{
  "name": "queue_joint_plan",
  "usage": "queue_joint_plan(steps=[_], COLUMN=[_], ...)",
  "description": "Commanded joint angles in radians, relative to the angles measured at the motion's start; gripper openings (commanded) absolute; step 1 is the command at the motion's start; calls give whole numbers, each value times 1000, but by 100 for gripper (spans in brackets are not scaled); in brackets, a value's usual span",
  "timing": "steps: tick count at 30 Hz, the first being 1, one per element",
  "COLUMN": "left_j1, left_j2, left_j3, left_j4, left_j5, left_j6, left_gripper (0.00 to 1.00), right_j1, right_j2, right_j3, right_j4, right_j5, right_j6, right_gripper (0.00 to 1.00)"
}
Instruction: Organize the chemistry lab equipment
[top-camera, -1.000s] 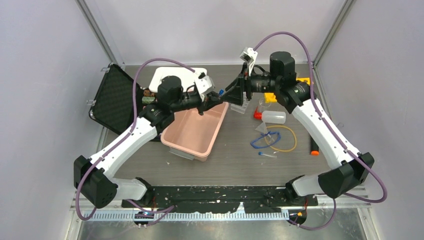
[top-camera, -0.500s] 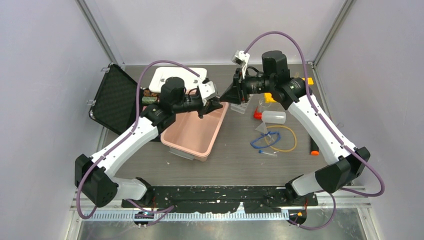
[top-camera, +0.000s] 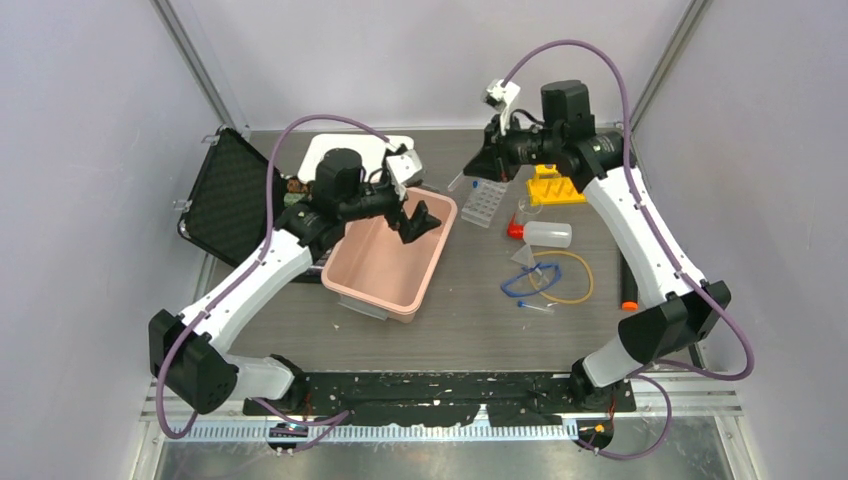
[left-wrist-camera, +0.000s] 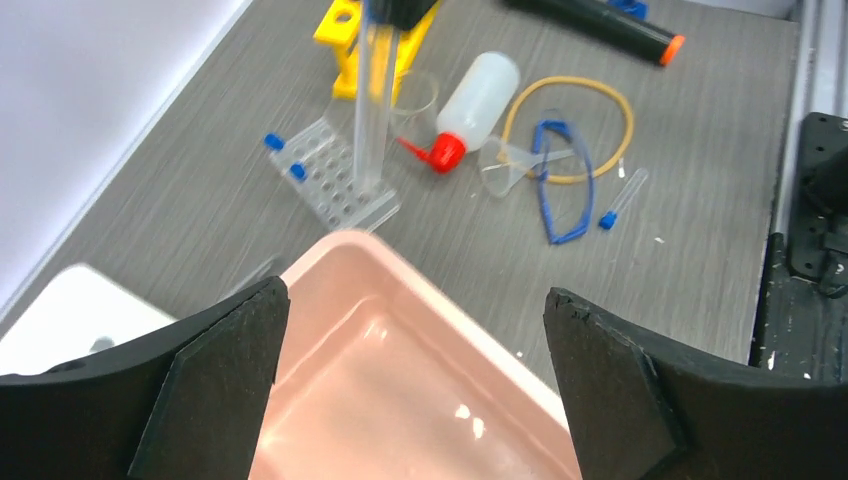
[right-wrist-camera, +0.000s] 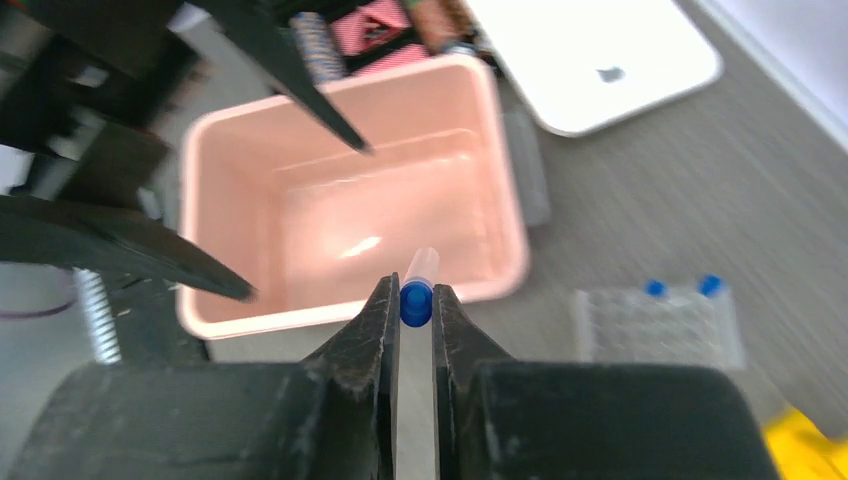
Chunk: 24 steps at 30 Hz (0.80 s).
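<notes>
While the right gripper (top-camera: 468, 174) stands clamped on a blue-capped test tube (top-camera: 455, 182), we see from above that the tube's long axis slants out of the fingertips toward the near left, its free end just beside the clear tube tray (top-camera: 482, 203). Half a second ago this claw hung by the far right corner of the pink tub (top-camera: 436, 258). It has since drawn back to the right, uncovering the yellow rack (top-camera: 555, 188), and the left gripper (top-camera: 420, 222) has dropped over the tub, jaws wide apart. Our left wrist view shows the tube nearly upright, crossing in front of the tray. Our right wrist view shows the blue cap nipped between the fingers, the clear body pointing straight ahead beyond the tips.
</notes>
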Motion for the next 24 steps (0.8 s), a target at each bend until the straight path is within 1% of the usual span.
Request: queue_joint_plan(steps=[1, 3, 7, 11, 13, 19, 24], left_j1=[83, 118, 165, 178, 178, 180, 181], left_j2=[-44, -46, -38, -25, -20, -16, -9], left_j3=[35, 34, 43, 58, 65, 75, 74], left_j4=[-47, -56, -53, -55, -55, -57, -59], left_j5=[-18, -19, -19, -20, -20, -29, -32], left_j6=[-55, -71, -105, -111, -111, -106, -108], left_gripper=[99, 100, 100, 100, 100, 100, 100], right_j1=[-76, -100, -131, -142, -142, -154, -171], right_j2=[57, 88, 161, 229, 272, 368, 438], right_j3=[66, 54, 17, -33, -30, -15, 14], right_j4=[-74, -73, 4, 158, 201, 280, 288], right_j5=[181, 284, 374, 402, 407, 417, 412], right_j6=[-140, -203, -279, -294, -294, -297, -314], right_gripper=[5, 5, 5, 5, 5, 5, 5])
